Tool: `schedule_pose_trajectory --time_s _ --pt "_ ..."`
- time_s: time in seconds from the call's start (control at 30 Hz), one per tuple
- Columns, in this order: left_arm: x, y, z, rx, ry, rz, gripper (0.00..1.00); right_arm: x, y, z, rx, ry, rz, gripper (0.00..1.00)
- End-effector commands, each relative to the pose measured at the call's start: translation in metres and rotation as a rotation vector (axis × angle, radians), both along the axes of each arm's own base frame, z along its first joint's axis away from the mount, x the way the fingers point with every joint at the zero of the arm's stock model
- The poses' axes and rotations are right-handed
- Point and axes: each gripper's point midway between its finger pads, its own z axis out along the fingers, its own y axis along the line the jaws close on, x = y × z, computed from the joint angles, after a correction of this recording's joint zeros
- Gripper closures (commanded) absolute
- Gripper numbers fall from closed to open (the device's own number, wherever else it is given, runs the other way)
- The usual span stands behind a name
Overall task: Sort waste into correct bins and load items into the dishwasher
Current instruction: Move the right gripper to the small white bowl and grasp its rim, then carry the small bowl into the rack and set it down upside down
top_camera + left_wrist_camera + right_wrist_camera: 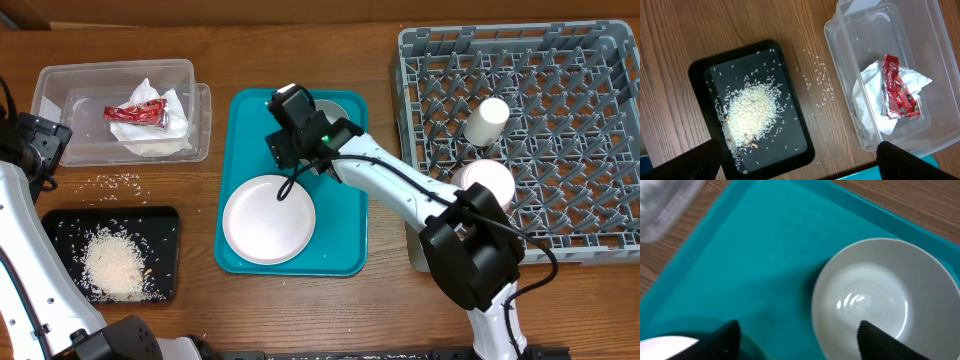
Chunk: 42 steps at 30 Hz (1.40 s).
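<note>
Right tool hangs with its jaws well apart and nothing in them, over the far end of the teal tray. Just beside it the grey bowl sits mouth up, and the white plate lies flat nearer. To the right, the dish rack holds a tilted cup, its long axis near-left to far-right, and a white bowl. Far left, the clear tub holds napkins and a red wrapper lying left-right. Left tool is spread wide and empty above the black tray of rice, with loose grains on the table.
</note>
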Motion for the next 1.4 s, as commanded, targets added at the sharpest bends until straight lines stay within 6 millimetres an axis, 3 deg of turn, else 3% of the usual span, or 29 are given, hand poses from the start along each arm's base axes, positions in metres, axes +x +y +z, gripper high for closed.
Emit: schedule_pose_trajectory --time_s 0.0,0.1,0.2,0.5,0.73,0.9,1.07,1.2,1.37 --pt "-0.002 0.004 -0.003 0.008 0.022 -0.002 0.00 0.003 -0.009 -0.025 -0.079 0.017 0.004 0.36" --pt "-0.002 0.004 -0.003 0.008 0.022 -0.002 0.00 -0.002 -0.013 -0.033 -0.101 0.043 0.004 0.47" --pt "-0.002 0.004 -0.003 0.008 0.022 -0.002 0.00 -0.007 -0.016 -0.038 -0.123 0.067 0.007 0.51" --pt "-0.002 0.004 -0.003 0.008 0.022 -0.002 0.00 -0.025 -0.018 -0.044 -0.134 0.146 0.029 0.84" --pt "-0.002 0.004 -0.003 0.008 0.022 -0.002 0.00 -0.030 -0.018 -0.025 -0.092 0.154 -0.019 0.96" --pt "-0.002 0.004 -0.003 0.008 0.022 -0.002 0.00 -0.029 -0.017 0.022 -0.038 0.111 -0.032 0.96" --pt "-0.002 0.004 -0.003 0.008 0.022 -0.002 0.00 -0.024 -0.042 0.094 0.008 0.041 -0.079 0.96" --pt "-0.002 0.004 -0.003 0.008 0.022 -0.002 0.00 -0.022 -0.086 0.146 0.049 -0.006 -0.151 0.96" --pt "-0.002 0.004 -0.003 0.008 0.022 -0.002 0.00 -0.024 -0.179 0.201 0.152 -0.016 -0.369 0.96"
